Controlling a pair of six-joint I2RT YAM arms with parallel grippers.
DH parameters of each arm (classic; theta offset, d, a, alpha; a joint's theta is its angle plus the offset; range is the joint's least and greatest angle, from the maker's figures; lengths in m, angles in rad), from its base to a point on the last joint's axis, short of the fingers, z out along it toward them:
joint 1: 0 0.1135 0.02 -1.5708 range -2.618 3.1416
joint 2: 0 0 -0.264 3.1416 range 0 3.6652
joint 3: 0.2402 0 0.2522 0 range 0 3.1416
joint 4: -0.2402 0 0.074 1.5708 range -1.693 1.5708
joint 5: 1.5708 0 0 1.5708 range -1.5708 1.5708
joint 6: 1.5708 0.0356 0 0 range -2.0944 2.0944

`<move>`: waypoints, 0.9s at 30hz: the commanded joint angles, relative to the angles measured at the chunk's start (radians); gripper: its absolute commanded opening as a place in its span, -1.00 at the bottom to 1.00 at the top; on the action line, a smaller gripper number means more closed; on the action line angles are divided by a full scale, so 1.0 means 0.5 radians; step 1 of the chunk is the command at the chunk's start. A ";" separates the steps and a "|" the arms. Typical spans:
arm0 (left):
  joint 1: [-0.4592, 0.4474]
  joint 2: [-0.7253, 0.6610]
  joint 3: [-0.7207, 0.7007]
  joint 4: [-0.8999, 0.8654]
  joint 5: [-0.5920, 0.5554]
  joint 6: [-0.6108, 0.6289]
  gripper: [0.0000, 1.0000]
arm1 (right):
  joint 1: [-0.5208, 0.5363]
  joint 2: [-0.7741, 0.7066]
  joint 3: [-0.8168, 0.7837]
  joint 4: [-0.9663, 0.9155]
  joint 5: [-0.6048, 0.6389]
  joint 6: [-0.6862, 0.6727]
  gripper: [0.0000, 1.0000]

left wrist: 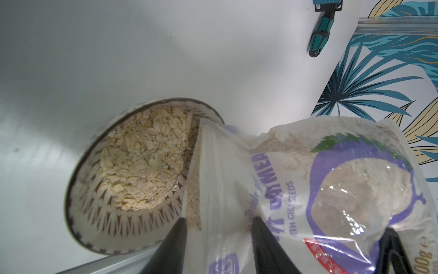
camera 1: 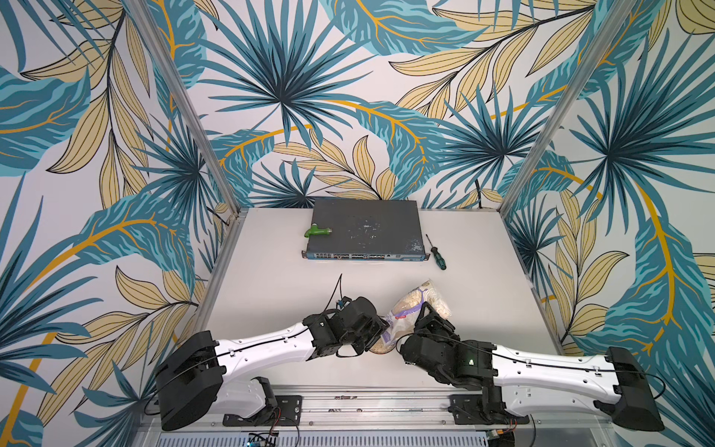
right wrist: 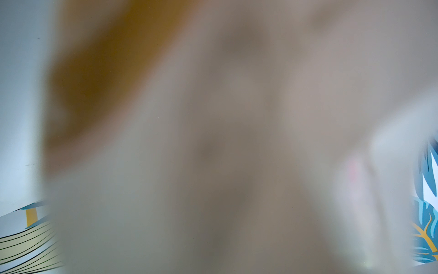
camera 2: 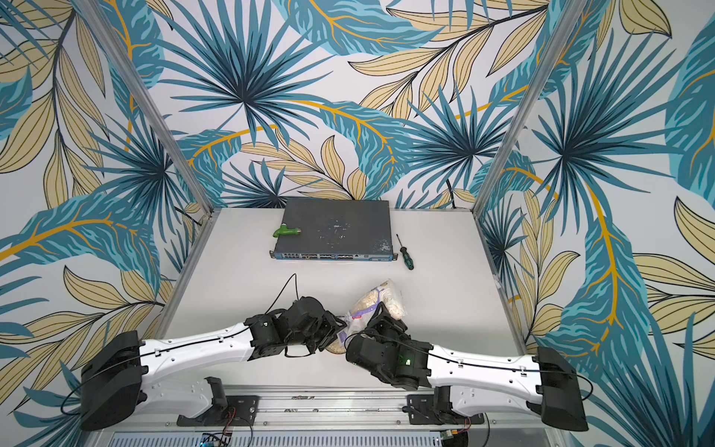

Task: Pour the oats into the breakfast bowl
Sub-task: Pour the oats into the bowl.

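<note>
With the left gripper (left wrist: 218, 220) half open beside the oats pouch and the right gripper (camera 1: 427, 317) half open and gripping it, tip slowly over the breakfast bowl (left wrist: 132, 220).

**Q:** where do your cams look?

**A:** My stereo pair's high overhead, near-identical, looking down over the whole table (camera 1: 271, 278). Left wrist cam's close on the bowl (left wrist: 132, 225) and oats pouch (left wrist: 308, 178), and it shares the screwdriver (left wrist: 318, 40) with both top views. Right wrist's jammed against that pouch: pure blur.
</note>
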 commanded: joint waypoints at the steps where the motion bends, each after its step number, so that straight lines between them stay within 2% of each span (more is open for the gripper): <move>1: 0.002 -0.019 0.052 0.002 0.000 0.032 -0.04 | 0.016 -0.048 0.061 0.165 0.229 0.047 -1.00; 19: 0.002 -0.283 0.014 -0.153 -0.121 0.022 -0.01 | 0.020 -0.127 0.202 0.038 0.187 0.071 -1.00; 27: 0.002 -0.295 0.004 -0.151 -0.132 0.008 0.07 | 0.019 -0.113 0.036 0.032 0.143 0.106 -1.00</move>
